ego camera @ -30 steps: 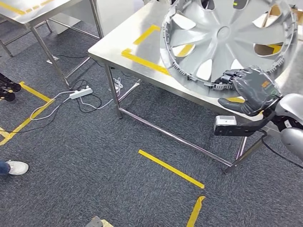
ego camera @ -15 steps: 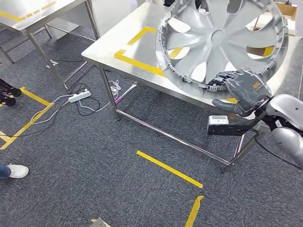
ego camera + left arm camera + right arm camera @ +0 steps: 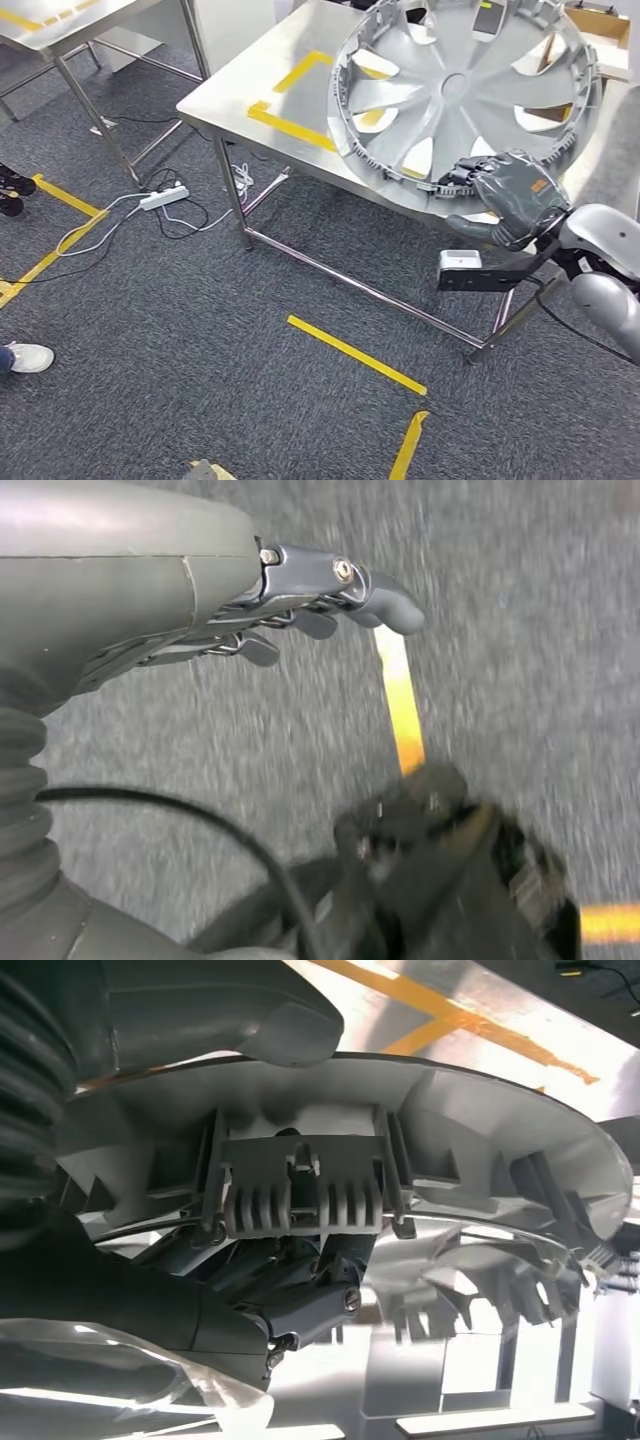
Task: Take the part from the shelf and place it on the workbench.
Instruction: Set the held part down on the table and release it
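no text can be read; an orange mark on the right hand [image 3: 521,195] is perhaps a label.

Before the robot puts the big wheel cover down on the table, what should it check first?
1. Right hand grips the wheel cover at its rim: ok.
2. Cover is over the workbench: ok.
3. Cover is over the yellow tape outline: mostly, near edge overhangs; not ok.
4. Cover is level: tilted, not ok.
5. Cardboard box clear of the far rim: cannot tell.
6. Left hand is free and away, holding nothing: ok.
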